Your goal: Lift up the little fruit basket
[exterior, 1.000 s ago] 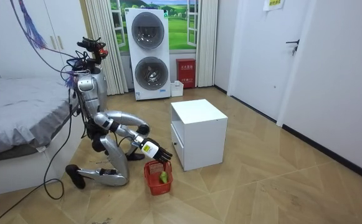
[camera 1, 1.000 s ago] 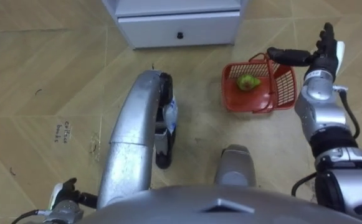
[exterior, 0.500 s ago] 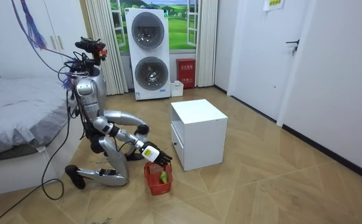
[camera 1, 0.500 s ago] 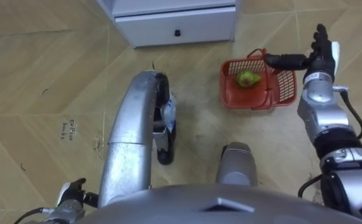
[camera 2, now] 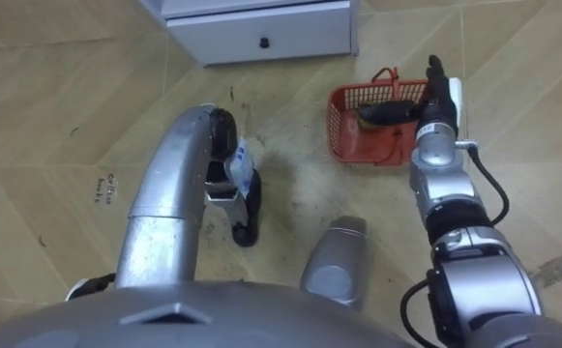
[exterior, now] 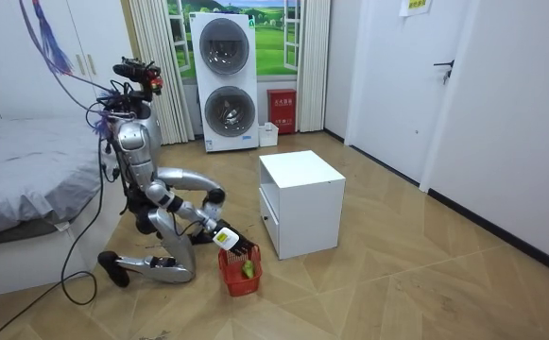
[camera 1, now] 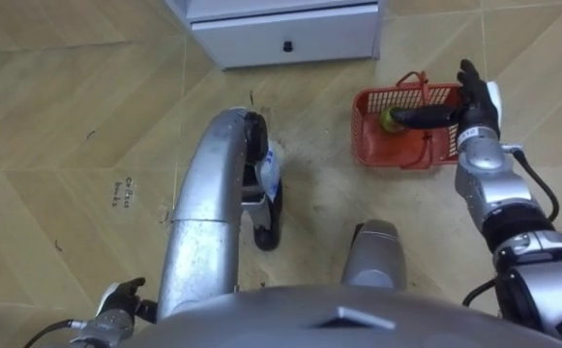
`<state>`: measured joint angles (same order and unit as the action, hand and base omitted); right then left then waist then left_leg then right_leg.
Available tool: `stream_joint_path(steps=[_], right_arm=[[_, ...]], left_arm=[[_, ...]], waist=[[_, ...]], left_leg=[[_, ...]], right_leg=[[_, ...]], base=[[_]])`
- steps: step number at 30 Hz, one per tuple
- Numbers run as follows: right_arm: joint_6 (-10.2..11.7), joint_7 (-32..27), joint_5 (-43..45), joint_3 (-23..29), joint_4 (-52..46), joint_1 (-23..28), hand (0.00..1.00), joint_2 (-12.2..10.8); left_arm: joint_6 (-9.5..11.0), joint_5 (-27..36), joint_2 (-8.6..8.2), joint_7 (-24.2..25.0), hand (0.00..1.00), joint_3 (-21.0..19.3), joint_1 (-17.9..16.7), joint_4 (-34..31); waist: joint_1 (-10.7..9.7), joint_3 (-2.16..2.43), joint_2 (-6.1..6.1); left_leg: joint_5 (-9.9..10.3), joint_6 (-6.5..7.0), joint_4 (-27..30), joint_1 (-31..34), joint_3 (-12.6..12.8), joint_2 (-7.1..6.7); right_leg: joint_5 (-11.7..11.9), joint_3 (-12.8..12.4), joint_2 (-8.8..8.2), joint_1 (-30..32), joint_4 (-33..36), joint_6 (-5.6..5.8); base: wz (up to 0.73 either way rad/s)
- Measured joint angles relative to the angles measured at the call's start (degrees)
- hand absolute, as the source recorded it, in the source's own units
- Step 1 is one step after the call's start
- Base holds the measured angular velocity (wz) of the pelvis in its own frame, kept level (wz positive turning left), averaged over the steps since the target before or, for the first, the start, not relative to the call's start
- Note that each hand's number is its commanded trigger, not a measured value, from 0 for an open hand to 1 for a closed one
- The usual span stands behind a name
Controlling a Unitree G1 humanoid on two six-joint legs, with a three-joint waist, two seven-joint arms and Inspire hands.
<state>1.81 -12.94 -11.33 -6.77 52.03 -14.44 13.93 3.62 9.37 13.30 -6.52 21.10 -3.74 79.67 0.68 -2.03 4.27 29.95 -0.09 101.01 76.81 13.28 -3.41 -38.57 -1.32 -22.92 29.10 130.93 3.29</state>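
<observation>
One red fruit basket rests on the wood floor near a white cabinet, with a green fruit inside. The kneeling robot's right hand is open over the basket's right side, thumb stretched across it. Left hand low at left; it is open.

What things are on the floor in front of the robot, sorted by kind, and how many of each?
Red basket: 1
Green fruit inside it: 1
White drawer cabinet: 1
Total: 3
</observation>
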Motion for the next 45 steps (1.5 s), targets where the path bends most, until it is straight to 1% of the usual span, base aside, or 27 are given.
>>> stream_joint_path(steps=[5,7,16,18,20,22,26,28,32,33,34,37,39,41,45], right_arm=[[0.0,0.8,-0.8,0.0,1.9,-0.2,0.0,-0.1],[0.0,1.0,-2.1,0.0,2.0,-0.2,0.0,0.0],[0.1,1.8,-8.8,-1.0,6.5,-1.7,0.0,0.1],[0.1,2.1,-10.5,-1.1,6.9,-1.7,0.0,0.5],[0.0,2.6,-12.4,-1.3,8.1,-1.8,0.0,1.3],[0.0,3.0,-13.8,-1.5,8.6,-1.8,0.0,1.7],[0.0,3.8,-16.8,-1.5,10.2,-2.5,0.0,2.2],[0.0,3.9,-18.1,-1.6,10.3,-2.5,0.0,2.2],[0.0,4.4,-21.0,-2.1,10.5,-2.5,0.0,2.2],[0.0,4.4,-21.2,-2.1,10.6,-2.5,0.61,2.1],[0.0,4.4,-21.6,-2.2,10.6,-2.5,1.0,2.1],[0.0,4.5,-22.8,-2.2,10.6,-2.6,1.0,2.2],[0.0,5.0,-22.9,-2.3,10.6,-3.0,1.0,2.8],[0.0,5.7,-23.1,-3.4,11.2,-3.5,1.0,4.0],[0.0,6.4,-23.3,-5.1,12.4,-3.9,1.0,4.7]], left_arm=[[0.0,0.0,0.0,0.7,0.0,0.7,0.1,0.0],[0.0,0.0,0.0,0.7,0.0,0.7,0.1,0.0],[0.0,0.1,-0.02,1.2,0.0,3.4,1.2,0.0],[-0.1,0.1,-0.02,1.7,0.0,3.6,1.3,-0.4],[-0.6,0.1,-0.02,2.4,0.0,3.7,1.5,-1.4],[-0.7,0.1,-0.03,2.8,0.0,4.0,1.6,-2.0],[-1.1,1.3,-0.02,3.3,0.0,4.9,1.4,-2.0],[-1.2,2.4,-0.02,3.3,0.0,5.1,1.4,-2.0],[-1.1,2.5,-0.01,3.3,0.0,5.7,1.6,-2.1],[-1.1,2.5,-0.01,3.4,0.0,5.8,1.6,-2.1],[-1.1,2.5,-0.01,3.5,0.0,6.0,1.6,-2.1],[-1.1,2.4,0.03,3.8,0.0,6.0,1.9,-2.1],[-1.1,2.4,0.05,3.8,0.0,6.0,2.6,-2.2],[-1.1,2.4,0.08,3.8,0.0,6.1,3.0,-2.4],[-1.2,2.5,0.08,3.8,0.0,6.2,2.8,-2.8]], waist=[[1.0,-0.04,-0.35],[1.3,-0.04,-0.35],[1.7,-0.11,-0.41],[2.2,-0.12,-0.56],[3.6,-0.14,-0.63],[4.3,-0.13,-0.76],[4.4,-0.13,-0.93],[4.4,-0.17,-0.98],[4.4,-0.27,-1.12],[4.5,-0.29,-1.15],[4.5,-0.32,-1.18],[4.9,-0.35,-1.16],[5.9,-0.4,-1.12],[6.6,-0.49,-1.18],[7.5,-0.68,-0.87]], left_leg=[[-0.2,-0.04,-0.4,-0.2,0.4,0.13],[-0.2,-0.06,-0.4,-0.2,0.5,0.51],[-0.3,0.07,-0.3,0.2,0.5,0.7],[-0.3,0.09,-0.2,0.5,0.4,0.71],[-0.4,0.19,-0.1,0.8,0.4,0.75],[-0.5,0.34,0.0,1.0,0.4,0.78],[-0.7,0.7,0.1,1.5,0.4,0.78],[-0.7,0.7,0.1,1.5,0.4,0.79],[-0.7,0.66,0.1,1.6,0.4,0.76],[-0.7,0.65,0.1,1.6,0.4,0.76],[-0.8,0.68,0.1,1.6,0.4,0.77],[-0.8,0.68,0.1,1.7,0.4,0.73],[-1.1,0.63,0.0,2.3,0.5,0.8],[-1.6,0.64,-0.3,2.7,0.5,0.75],[-1.7,0.43,-0.4,2.9,0.5,0.68]], right_leg=[[0.0,0.0,-0.05,0.0,0.0,0.0],[0.0,0.0,0.03,-0.1,0.0,0.0],[0.0,0.1,0.2,0.2,0.1,0.01],[0.0,0.2,0.21,0.3,0.1,0.02],[0.0,0.3,0.18,0.4,0.1,0.05],[0.0,0.5,0.2,0.5,0.1,0.06],[0.0,0.7,0.29,1.0,0.2,0.09],[0.0,0.8,0.28,1.0,0.2,0.09],[-0.1,1.0,0.14,1.0,0.2,0.11],[-0.1,1.0,0.14,1.0,0.2,0.13],[-0.1,1.0,0.14,1.0,0.3,0.14],[-0.1,1.1,0.11,1.2,0.3,0.15],[-0.1,0.9,0.08,1.9,0.6,0.3],[-0.2,1.1,0.07,2.3,0.8,0.33],[-0.2,1.1,0.12,2.6,1.0,0.33]], base=[[0.01],[0.0],[0.0],[0.0],[0.0],[0.04],[0.04],[0.0],[0.0],[0.0],[0.0],[0.0],[0.02],[0.08],[0.01]])
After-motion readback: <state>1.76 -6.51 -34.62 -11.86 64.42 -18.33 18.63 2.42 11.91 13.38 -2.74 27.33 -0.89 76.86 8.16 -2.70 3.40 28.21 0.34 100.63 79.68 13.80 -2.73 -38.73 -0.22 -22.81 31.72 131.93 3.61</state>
